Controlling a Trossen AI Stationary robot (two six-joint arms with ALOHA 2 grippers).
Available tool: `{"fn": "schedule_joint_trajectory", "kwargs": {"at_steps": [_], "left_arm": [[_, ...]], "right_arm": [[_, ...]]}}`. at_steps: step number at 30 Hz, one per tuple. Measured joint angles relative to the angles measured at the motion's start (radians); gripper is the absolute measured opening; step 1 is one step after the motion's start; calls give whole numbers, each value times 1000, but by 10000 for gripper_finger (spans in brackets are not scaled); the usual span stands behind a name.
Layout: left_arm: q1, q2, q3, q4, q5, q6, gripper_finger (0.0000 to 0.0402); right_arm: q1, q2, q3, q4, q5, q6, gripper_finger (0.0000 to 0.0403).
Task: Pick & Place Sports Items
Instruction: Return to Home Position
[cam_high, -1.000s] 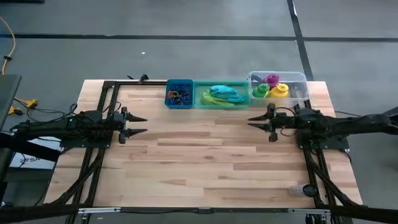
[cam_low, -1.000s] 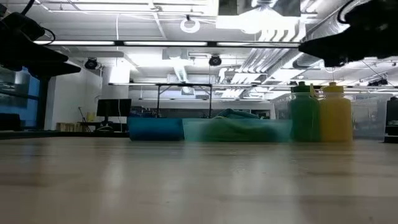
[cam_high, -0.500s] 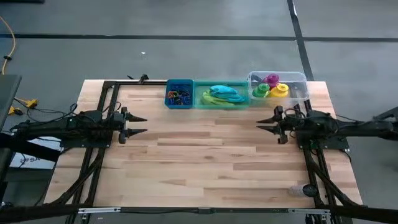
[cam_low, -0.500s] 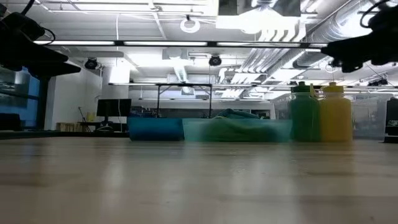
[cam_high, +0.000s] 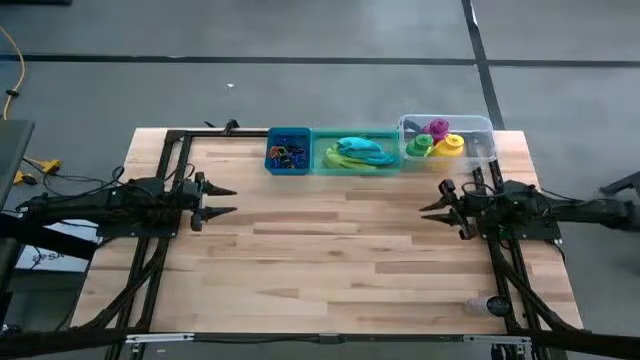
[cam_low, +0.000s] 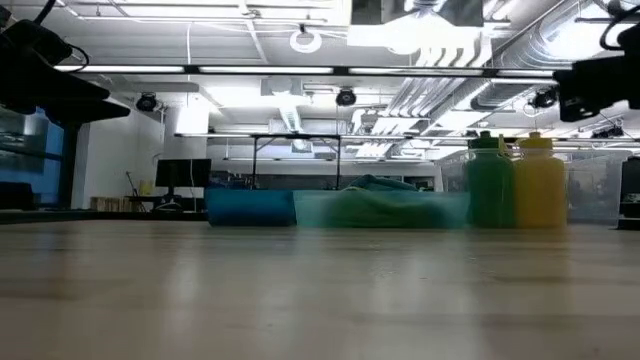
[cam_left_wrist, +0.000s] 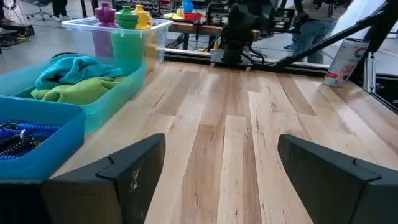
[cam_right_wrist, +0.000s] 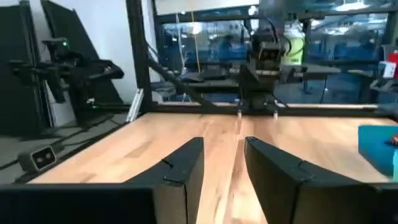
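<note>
The left arm (cam_high: 100, 205) lies level along the left side of the high view. Its left gripper (cam_high: 232, 201) points toward the frame's centre over the bare wood of the table (cam_high: 330, 270). The jaws stand wide apart and hold nothing; the left wrist view shows only planks between the two fingers.

The right arm (cam_high: 560, 208) stretches in level from the right edge of the high view. Its right gripper (cam_high: 432, 203) sits right of centre and faces the left one, well apart from it. These jaws are parted by a narrow gap and are empty, with table showing between them in the right wrist view.

All the sports items lie in three bins set touching in a row along the table's far edge, at upper centre of the high view.
- **Blue bin (cam_high: 288, 131):** at the left end of the row, it holds a tangle of coloured spring keychains (cam_high: 287, 154).
- **Green bin (cam_high: 320, 160):** in the middle, it holds a teal cloth (cam_high: 362, 146) heaped on a lime-green cloth (cam_high: 348, 163).
- **Clear bin (cam_high: 482, 140):** at the right end, it holds a purple bottle (cam_high: 437, 128), a green bottle (cam_high: 420, 146) and a yellow bottle (cam_high: 451, 145), all upright and close together.

The clear bin is near the right gripper, just above it in the high view. The blue bin is above and to the right of the left gripper. Neither gripper touches a bin or anything in one.
</note>
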Motion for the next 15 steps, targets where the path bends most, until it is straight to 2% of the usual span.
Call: {"fn": "schedule_joint_trajectory", "kwargs": {"at_steps": [5, 15], "left_arm": [[0, 0, 0, 0, 0, 0, 254], [0, 0, 0, 0, 0, 0, 254]], "right_arm": [[0, -48, 0, -73, 28, -1, 87], [0, -73, -1, -76, 32, 1, 87]]}}
